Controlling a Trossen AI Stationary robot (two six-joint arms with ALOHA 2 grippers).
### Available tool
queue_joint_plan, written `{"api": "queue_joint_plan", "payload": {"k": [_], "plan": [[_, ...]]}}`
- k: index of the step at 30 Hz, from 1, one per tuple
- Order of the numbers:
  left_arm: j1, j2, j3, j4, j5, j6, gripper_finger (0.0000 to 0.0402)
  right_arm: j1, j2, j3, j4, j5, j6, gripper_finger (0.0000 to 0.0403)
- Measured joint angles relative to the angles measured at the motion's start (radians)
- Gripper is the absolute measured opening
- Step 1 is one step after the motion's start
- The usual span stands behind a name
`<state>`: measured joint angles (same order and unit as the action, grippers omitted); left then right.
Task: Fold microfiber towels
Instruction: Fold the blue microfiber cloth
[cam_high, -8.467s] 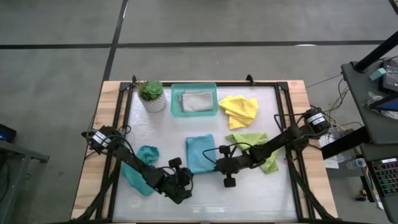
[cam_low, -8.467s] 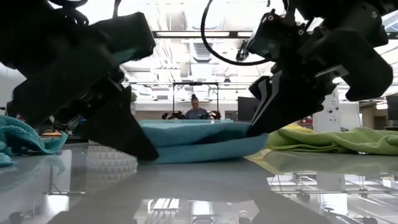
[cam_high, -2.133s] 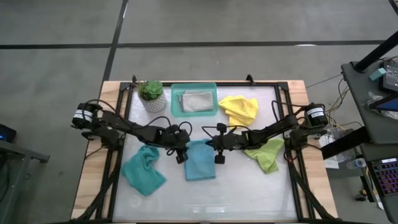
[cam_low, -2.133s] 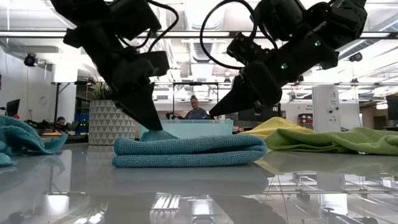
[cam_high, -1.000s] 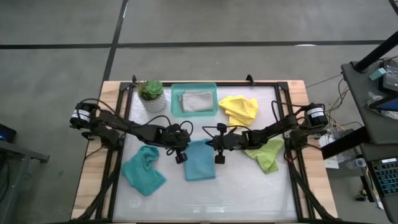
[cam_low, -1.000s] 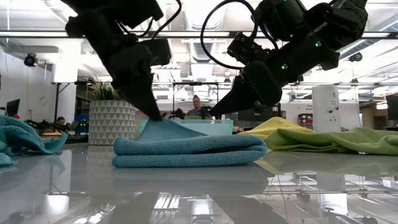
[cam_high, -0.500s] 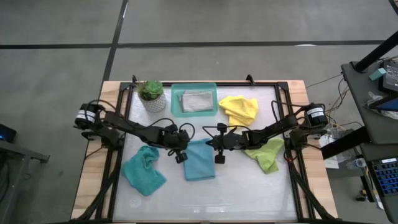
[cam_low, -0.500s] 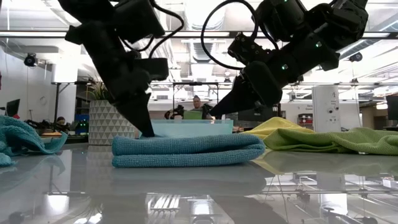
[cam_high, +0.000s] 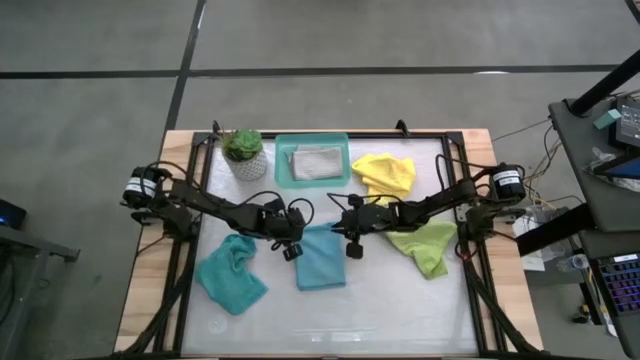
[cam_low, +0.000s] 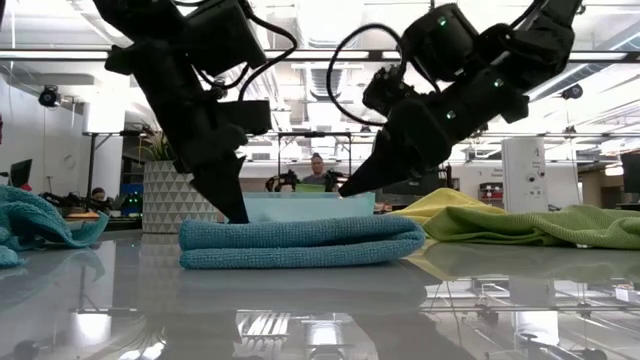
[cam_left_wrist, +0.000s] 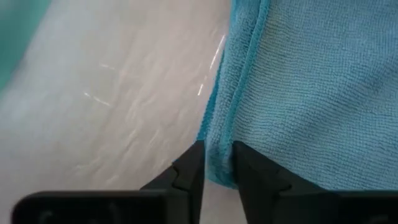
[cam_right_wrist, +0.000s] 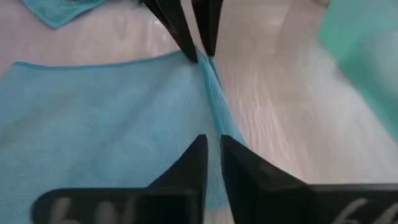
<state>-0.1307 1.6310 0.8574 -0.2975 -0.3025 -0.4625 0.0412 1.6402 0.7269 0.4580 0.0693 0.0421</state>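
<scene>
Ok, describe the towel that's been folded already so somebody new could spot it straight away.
Start at the teal tray at the table's far edge; toward the near edge from it, between the left gripper and the right gripper, lies the folded blue towel. It is a flat, neat rectangle, while the teal towel, the lime green towel and the yellow towel lie crumpled.

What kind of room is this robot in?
Probably a big robotics lab or workshop. Behind the table the low view shows a wide hall with strip lights and ducts on the ceiling, and a person sitting at a desk far back. From above, another bench with cables stands beside it.
</scene>
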Motion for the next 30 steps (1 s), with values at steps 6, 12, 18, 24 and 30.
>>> {"api": "queue_joint_plan", "payload": {"k": [6,12,18,24,30], "plan": [[0.0,0.001,0.0,0.0,-0.021,0.014,0.011,-0.044,0.005,-0.003,-0.007,-0.052,0.011,0.0105],[0.0,0.001,0.0,0.0,-0.02,0.031,0.0113,-0.05,0.08,-0.003,0.069,-0.052,0.004,0.0139],[0.0,0.001,0.0,0.001,-0.02,0.032,0.0114,-0.067,0.134,0.001,0.104,-0.044,-0.001,0.0136],[0.0,0.001,0.0,0.001,-0.02,0.033,0.0114,-0.068,0.151,0.003,0.102,-0.051,-0.001,0.0083],[-0.004,0.001,0.0,0.001,-0.019,0.067,0.011,-0.068,0.15,0.003,0.101,-0.052,-0.024,0.0014]]}}
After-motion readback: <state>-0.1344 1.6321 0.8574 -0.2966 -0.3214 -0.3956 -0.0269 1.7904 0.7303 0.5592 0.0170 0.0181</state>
